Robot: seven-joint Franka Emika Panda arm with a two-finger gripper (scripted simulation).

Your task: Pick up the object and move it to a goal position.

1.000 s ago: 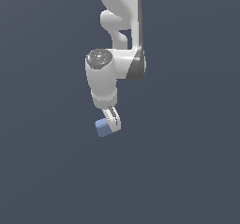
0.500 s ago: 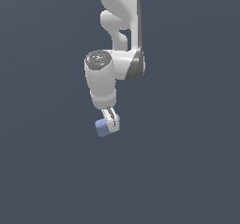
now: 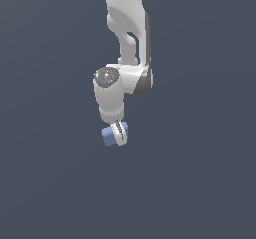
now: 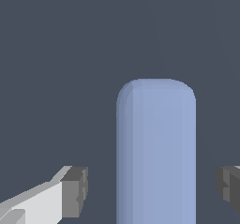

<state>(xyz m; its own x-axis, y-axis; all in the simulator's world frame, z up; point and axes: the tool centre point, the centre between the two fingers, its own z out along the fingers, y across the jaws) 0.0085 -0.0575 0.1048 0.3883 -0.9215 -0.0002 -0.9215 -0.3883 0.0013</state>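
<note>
The object is a small light-blue block with rounded edges (image 3: pixel 107 136). In the exterior view it lies at the arm's tip, showing on both sides of the near white finger (image 3: pixel 119 133). My gripper (image 3: pixel 118 136) is lowered over it and straddles it. In the wrist view the block (image 4: pixel 156 153) stands between the two dark finger pads (image 4: pixel 75 191), and the gripper (image 4: pixel 152 190) is open. A gap of dark background shows on each side between pad and block. I cannot see any goal marker.
The background is a plain dark grey-blue surface (image 3: pixel 200 183) with no other objects in view. The white arm (image 3: pixel 127 28) comes down from the top of the exterior view.
My gripper has sunk slightly around the block. The block has not moved.
</note>
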